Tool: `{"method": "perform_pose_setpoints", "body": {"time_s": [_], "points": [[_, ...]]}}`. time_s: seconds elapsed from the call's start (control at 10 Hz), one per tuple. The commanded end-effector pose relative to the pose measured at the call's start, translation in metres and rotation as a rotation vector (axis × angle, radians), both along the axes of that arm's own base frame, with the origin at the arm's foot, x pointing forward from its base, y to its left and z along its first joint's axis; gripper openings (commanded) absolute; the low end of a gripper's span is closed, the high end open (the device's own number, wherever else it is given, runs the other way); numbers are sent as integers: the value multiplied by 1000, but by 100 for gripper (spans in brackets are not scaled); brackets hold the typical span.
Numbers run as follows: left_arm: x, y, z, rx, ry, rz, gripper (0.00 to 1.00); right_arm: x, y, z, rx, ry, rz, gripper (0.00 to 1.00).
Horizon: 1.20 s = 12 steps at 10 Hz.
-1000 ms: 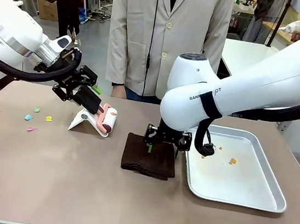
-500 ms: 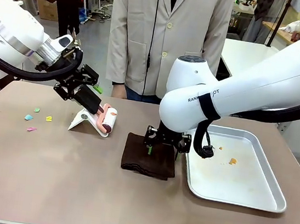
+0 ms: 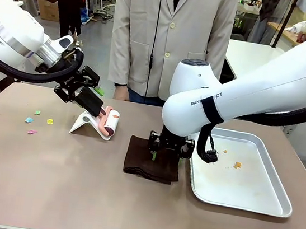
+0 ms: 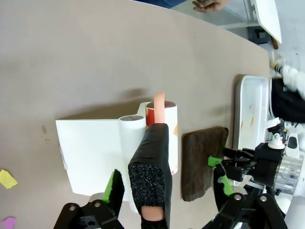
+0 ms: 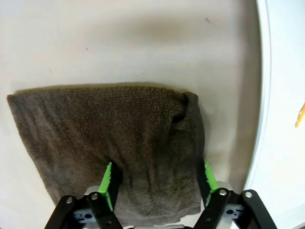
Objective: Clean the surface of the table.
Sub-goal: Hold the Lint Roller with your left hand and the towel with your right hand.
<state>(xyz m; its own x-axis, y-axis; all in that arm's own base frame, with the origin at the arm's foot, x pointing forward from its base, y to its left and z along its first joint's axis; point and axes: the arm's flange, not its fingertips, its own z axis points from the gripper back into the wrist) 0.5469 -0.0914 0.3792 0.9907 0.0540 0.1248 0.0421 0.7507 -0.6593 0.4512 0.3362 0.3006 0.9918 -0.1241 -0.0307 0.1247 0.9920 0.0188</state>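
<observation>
The taupe table (image 3: pixel 75 194) carries a folded dark brown cloth (image 3: pixel 152 161) at its middle. My right gripper (image 3: pixel 168 150) points straight down on the cloth's right part. In the right wrist view its green pads (image 5: pixel 109 183) stand apart, pressed into the cloth (image 5: pixel 105 129), which creases between them. A lint roller (image 3: pixel 108 122) lies on a white stand (image 3: pixel 84 122) to the left. My left gripper (image 3: pixel 90 101) is open around the roller's black foam handle (image 4: pixel 152 167), with both pads (image 4: pixel 114 185) off it.
A silver tray (image 3: pixel 254 201) with a few orange crumbs lies right of the cloth. Small coloured paper scraps (image 3: pixel 31 121) dot the table's left part. A person in a beige coat (image 3: pixel 169 37) stands at the far edge, one hand (image 4: pixel 209 5) near it.
My right gripper has settled slightly onto the cloth as its arm shifted a little. The left gripper stays around the roller handle, hardly moved.
</observation>
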Motion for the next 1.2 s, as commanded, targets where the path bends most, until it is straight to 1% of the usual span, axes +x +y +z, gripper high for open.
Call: {"method": "perform_pose_setpoints", "body": {"time_s": [0.0,0.1,0.3,0.4,0.5,0.6,0.8,1.1], "points": [[3,-1,-1,2,-3,5,41,5,6,1,10,25,-2,7],[3,-1,-1,7,-7,6,0,4,6,1,17,28,4,0],[2,1,-2,2,-13,10,0,7,4,-2,53,45,29,0],[2,2,-2,2,-16,13,13,8,4,-4,67,54,37,3],[2,2,-1,3,-21,15,4,9,3,-6,68,59,38,0],[2,3,-1,3,-24,17,0,10,3,-8,64,67,39,0],[1,3,-1,3,-24,20,0,13,5,-12,61,79,44,0],[1,4,2,2,-34,23,0,13,4,-14,70,77,44,0]]}}
